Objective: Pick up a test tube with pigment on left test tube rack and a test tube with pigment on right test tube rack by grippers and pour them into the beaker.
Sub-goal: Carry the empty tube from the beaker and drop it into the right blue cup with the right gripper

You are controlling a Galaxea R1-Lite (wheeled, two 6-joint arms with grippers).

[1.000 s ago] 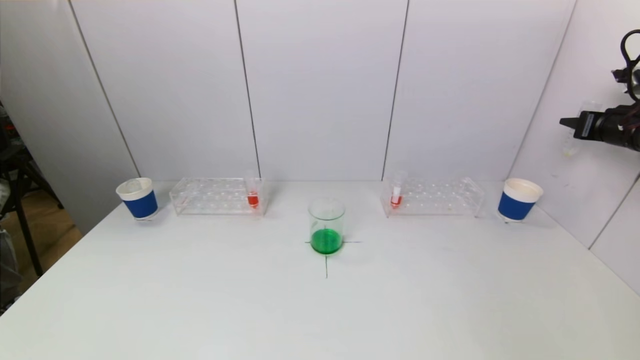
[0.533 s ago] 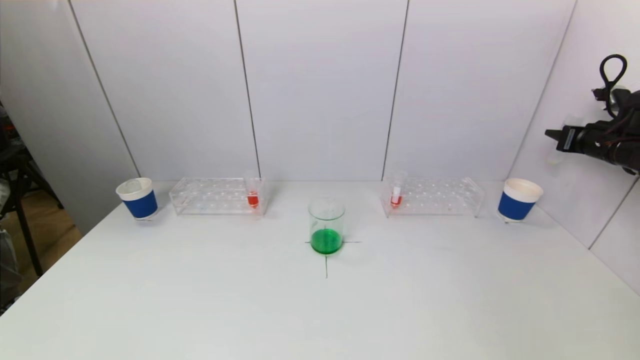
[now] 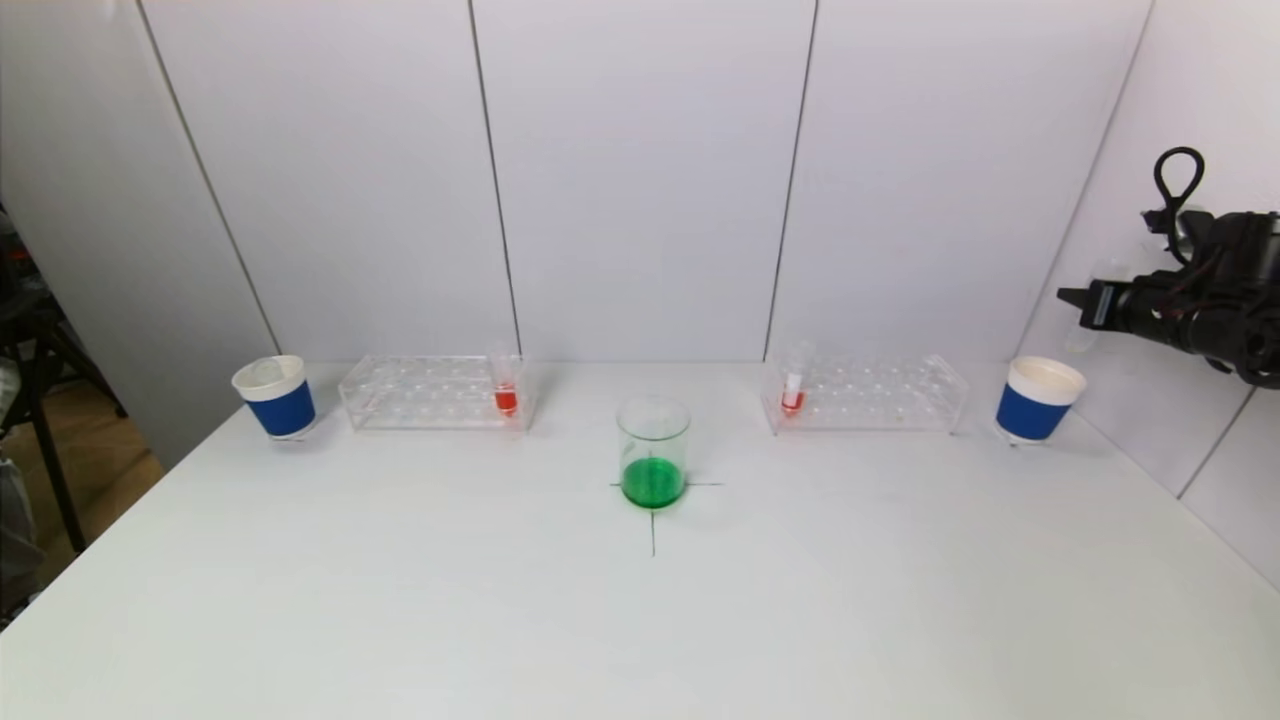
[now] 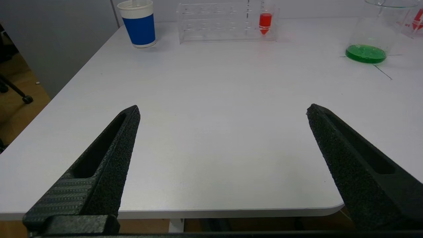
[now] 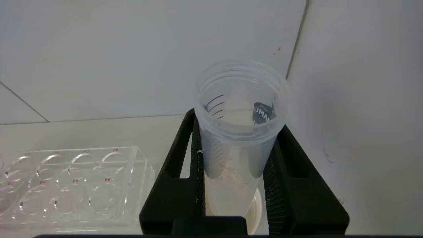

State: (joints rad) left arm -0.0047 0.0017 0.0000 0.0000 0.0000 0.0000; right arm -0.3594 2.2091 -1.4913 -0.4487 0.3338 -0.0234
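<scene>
While left fingers (image 4: 109, 158) spread, right fingers (image 5: 180, 172) pinch an empty tube (image 5: 239, 132).

White table (image 3: 400, 620), pale panelled walls (image 3: 640, 180), wooden floor (image 3: 100, 470) at left

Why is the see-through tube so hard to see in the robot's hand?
Head view: the empty tube in the right gripper is clear plastic against a pale wall, so it nearly vanishes. Right wrist view: close up, its rim and printed lines show plainly.

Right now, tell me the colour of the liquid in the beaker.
Green. The beaker holds a shallow green layer at its bottom, clearest in the head view.
</scene>
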